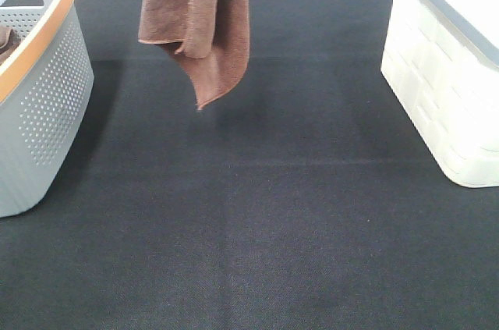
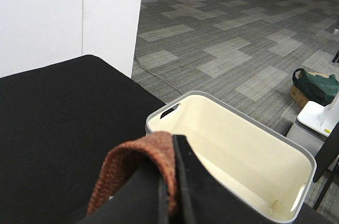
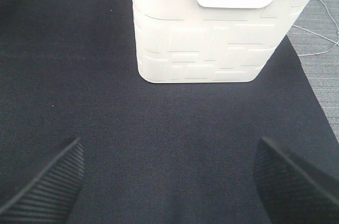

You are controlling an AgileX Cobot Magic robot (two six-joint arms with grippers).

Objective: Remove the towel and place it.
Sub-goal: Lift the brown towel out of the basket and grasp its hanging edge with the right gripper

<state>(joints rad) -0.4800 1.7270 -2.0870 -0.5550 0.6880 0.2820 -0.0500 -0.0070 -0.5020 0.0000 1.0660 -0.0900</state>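
Reddish-brown towel (image 1: 195,18), grey dot-perforated basket (image 1: 54,104) with orange rim, cream block-patterned bin (image 1: 437,104), black tabletop (image 1: 257,228).

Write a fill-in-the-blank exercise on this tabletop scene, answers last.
The left gripper holds the reddish-brown terry towel; the right gripper holds ____.
The grey perforated plastic basket has an ____ rim.
The cream plastic bin has a ____ rim.
The towel hangs clear of the ____ table mat.
Missing words: nothing, orange, grey, black.
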